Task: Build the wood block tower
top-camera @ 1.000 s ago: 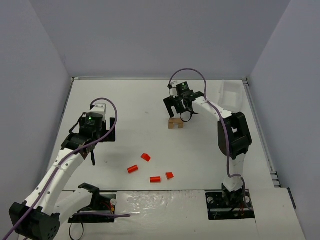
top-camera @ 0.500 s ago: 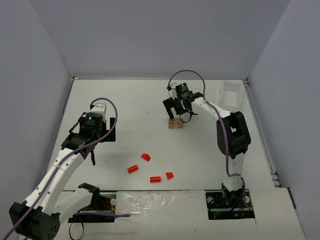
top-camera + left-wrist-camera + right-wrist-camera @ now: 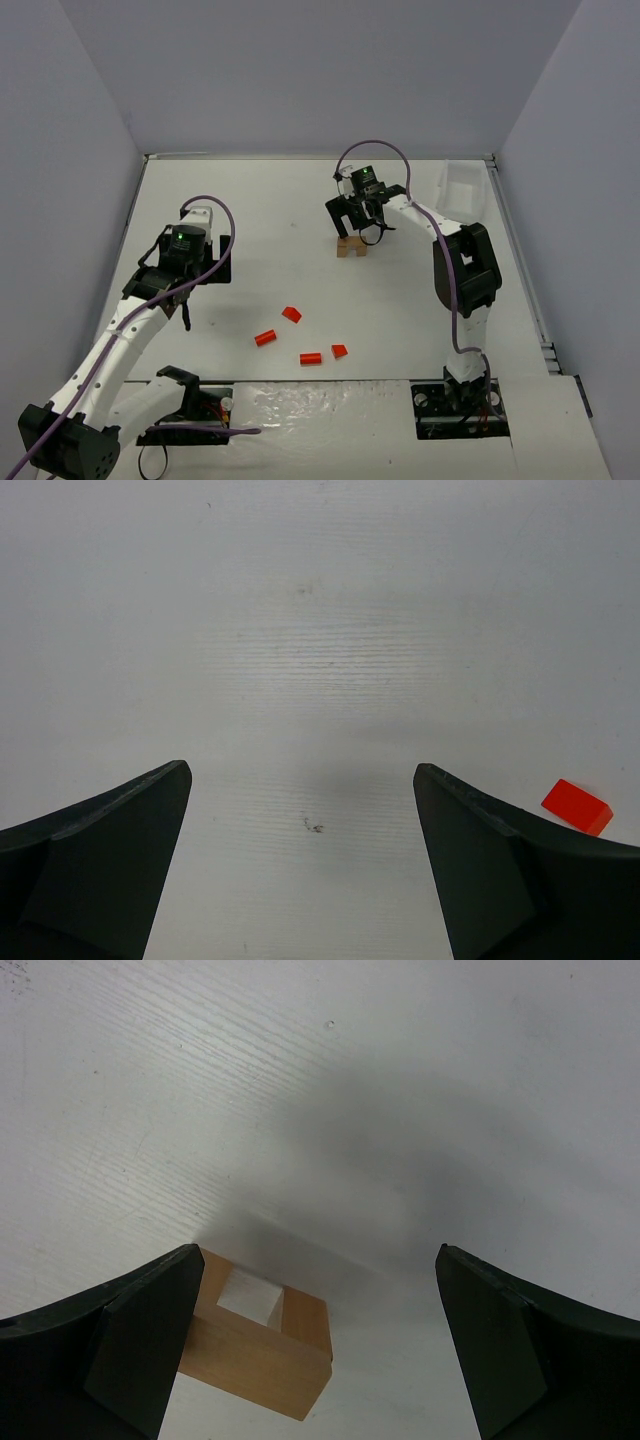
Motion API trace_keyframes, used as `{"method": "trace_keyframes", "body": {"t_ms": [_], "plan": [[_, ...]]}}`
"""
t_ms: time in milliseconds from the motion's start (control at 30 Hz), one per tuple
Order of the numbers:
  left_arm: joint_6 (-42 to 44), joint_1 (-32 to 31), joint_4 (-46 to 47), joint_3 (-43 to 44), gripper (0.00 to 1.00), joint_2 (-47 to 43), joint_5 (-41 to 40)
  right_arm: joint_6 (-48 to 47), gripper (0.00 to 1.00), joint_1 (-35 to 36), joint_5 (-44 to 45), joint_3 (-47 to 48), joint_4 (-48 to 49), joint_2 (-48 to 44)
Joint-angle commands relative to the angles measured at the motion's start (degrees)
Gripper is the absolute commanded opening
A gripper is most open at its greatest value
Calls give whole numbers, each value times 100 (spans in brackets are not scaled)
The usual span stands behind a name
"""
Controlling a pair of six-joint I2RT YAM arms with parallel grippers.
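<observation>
The lone block [image 3: 351,247] sits behind the four scattered pieces [image 3: 291,314].

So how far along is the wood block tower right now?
Barely started. Done: only the tan wooden block stands mid-table as a likely base, nothing on it. In hand: nothing; the right gripper hangs open over that block, the left gripper is open too. Left: all four red-orange wooden pieces lie loose near the arms, unstacked.

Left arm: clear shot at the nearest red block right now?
Likely yes. The left gripper is open and empty, with only bare table between it and the nearest red block. The right gripper is away at the tan block, so nothing crowds the approach.
</observation>
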Motion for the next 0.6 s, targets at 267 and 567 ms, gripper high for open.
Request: {"method": "trace_keyframes", "body": {"t_ms": [267, 567], "plan": [[72, 49, 268, 68, 92, -63, 65, 71, 100, -60, 882, 420, 85, -1288], [-163, 49, 175, 138, 92, -93, 440, 847, 100, -99, 1500, -292, 123, -3264]]}}
